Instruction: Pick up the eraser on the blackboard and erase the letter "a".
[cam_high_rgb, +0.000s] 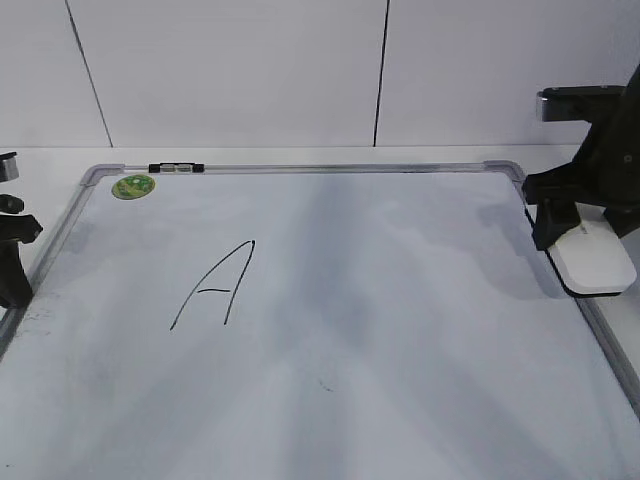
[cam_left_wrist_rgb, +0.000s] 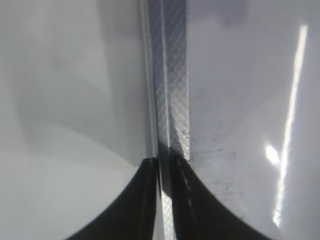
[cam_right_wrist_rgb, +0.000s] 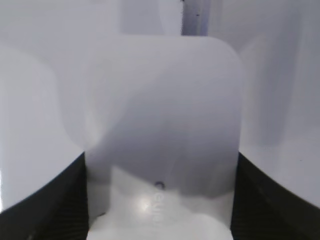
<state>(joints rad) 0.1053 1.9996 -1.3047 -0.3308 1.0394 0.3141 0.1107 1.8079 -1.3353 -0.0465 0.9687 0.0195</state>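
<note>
Eraser (cam_right_wrist_rgb: 162, 125) clamped between the right gripper's (cam_high_rgb: 580, 235) jaws, over the blackboard's (cam_high_rgb: 400, 300) right frame edge — pickup looks done. No small "a" visible anywhere, only the big capital A (cam_high_rgb: 215, 285) well off to the gripper's left; erased or just hidden, can't tell. Long axis running straight out ahead of the jaws. Left gripper (cam_left_wrist_rgb: 162, 165) nearly together, straddling the frame — nothing else in it.
</note>
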